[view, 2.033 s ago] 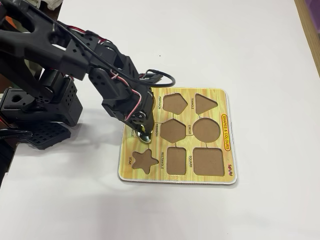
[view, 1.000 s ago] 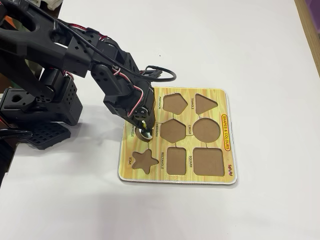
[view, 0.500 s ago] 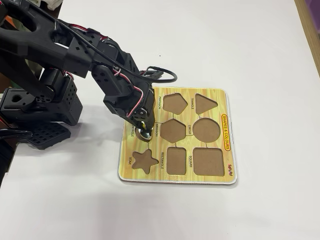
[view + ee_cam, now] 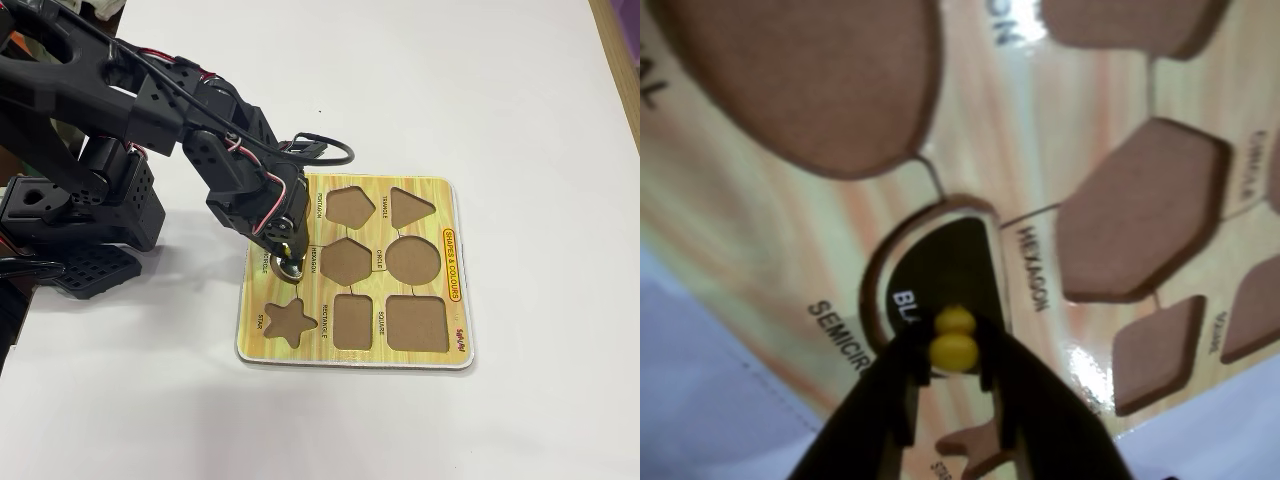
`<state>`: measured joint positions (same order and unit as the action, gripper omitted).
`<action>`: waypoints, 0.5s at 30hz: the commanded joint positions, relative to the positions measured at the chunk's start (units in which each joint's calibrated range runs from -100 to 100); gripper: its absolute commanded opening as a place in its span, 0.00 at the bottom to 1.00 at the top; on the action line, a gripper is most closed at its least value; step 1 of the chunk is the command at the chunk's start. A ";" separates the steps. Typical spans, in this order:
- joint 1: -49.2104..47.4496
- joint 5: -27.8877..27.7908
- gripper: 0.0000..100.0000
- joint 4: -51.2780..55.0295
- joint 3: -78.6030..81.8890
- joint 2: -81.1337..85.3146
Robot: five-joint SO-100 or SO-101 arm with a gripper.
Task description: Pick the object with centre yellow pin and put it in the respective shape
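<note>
In the wrist view the object with centre yellow pin [image 4: 935, 265], a black semicircle with a tan rim, lies flat inside the respective shape [image 4: 873, 300], the cutout labelled SEMICIRCLE on the yellow board [image 4: 970, 110]. My gripper [image 4: 952, 352] comes in from the bottom edge. Its two dark fingers press the round yellow knob [image 4: 954, 349] from both sides. In the fixed view my gripper [image 4: 290, 263] points down at the board's [image 4: 300, 345] left column, and the arm hides most of the piece.
The oval cutout [image 4: 800, 80] lies just beyond the semicircle, the hexagon cutout [image 4: 1140, 210] to its right. In the fixed view the star cutout [image 4: 289, 321] is just in front of my gripper. The arm's base [image 4: 80, 215] stands left of the board on a white table.
Since two seconds ago the wrist has shifted slightly over the board's left column. In the last half second nothing visibly moves.
</note>
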<state>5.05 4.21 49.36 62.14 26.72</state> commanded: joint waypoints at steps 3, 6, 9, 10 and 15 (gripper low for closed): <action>-0.17 -0.39 0.01 0.43 0.18 1.06; -0.17 -0.39 0.01 0.51 0.27 1.06; 0.03 -0.60 0.01 1.46 0.54 3.49; 0.22 -0.60 0.01 1.81 1.17 4.50; 0.22 -0.60 0.01 1.90 3.24 6.42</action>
<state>5.14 3.85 50.21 65.56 31.27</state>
